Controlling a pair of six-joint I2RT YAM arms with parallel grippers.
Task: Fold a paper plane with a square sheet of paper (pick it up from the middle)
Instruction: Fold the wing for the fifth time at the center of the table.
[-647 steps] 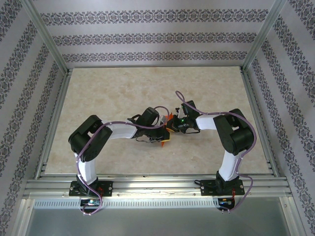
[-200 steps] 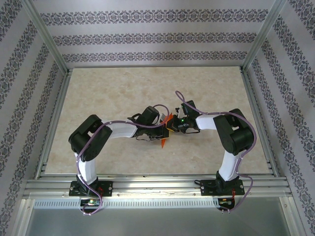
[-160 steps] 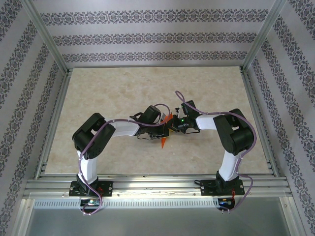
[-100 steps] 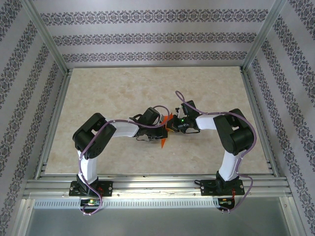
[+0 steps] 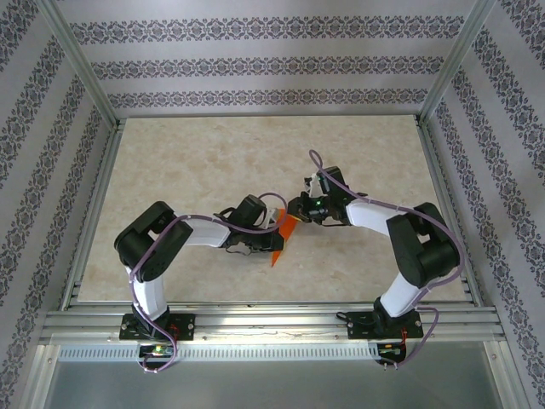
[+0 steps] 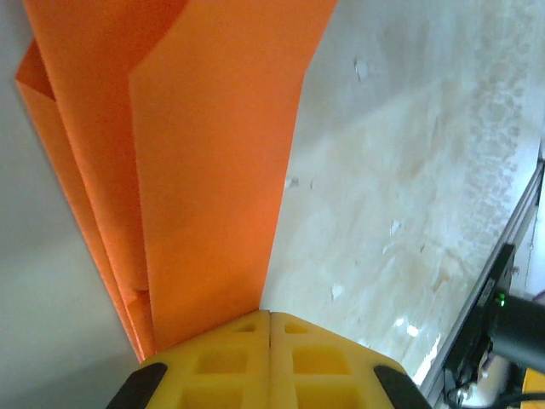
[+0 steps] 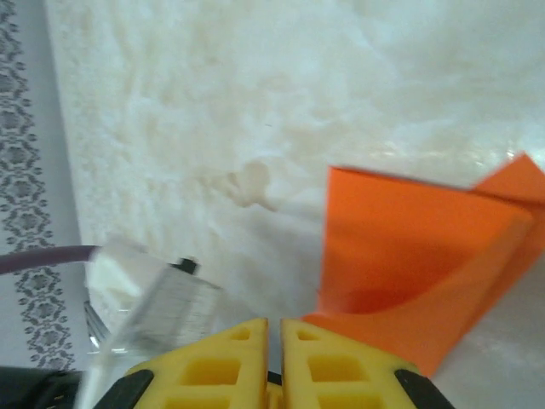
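Orange paper [image 5: 283, 232] sits at centre frame, folded into narrow layers. Left gripper [image 6: 270, 313] pinches its end. Right gripper [image 7: 274, 322] stands beside it, fingers barely parted. Judged partly folded; final creases outstanding.

A pale, marbled beige bench [image 5: 170, 170] sits inside an aluminium frame, with slanting posts [image 5: 81, 64] at the back corners and slotted rails [image 5: 272, 322] along the near edge. The walls [image 5: 255, 64] on three sides are white with grey floral bands (possibly damask; the print is too small to tell). A dull grey panel [image 5: 272, 383] lies below the rails. The light is soft and even.
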